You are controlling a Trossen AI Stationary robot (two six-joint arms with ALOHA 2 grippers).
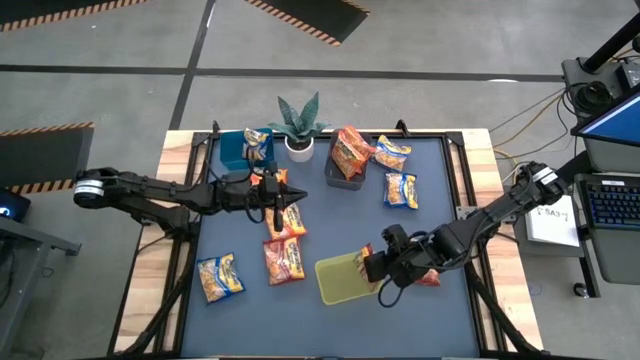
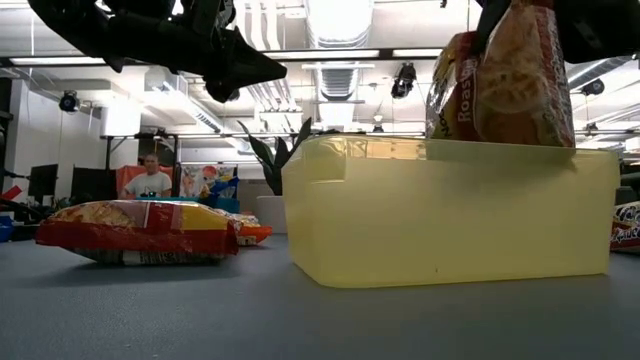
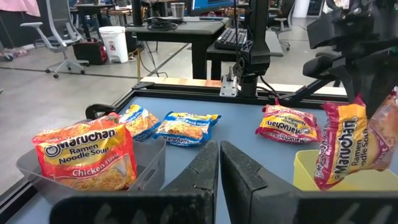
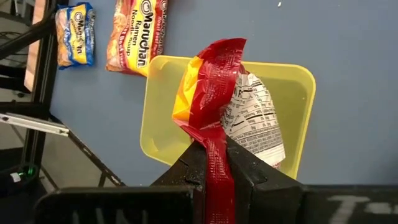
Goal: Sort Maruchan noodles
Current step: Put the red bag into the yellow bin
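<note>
Red packet held over the yellow bin

The right hand is closed on the edge of a red and yellow plastic noodle packet, which hangs with its long axis down, directly above the open yellow-green plastic bin. The left hand, its fingers closed and holding nothing, waits above the dark blue worktop, further from the bin. On the worktop lie about eight other packets; there are three bins.

A red-and-yellow noodle packet hangs over a translucent yellow-green bin on the blue-grey surface, near orange packets and yellow-and-blue ones.
</note>
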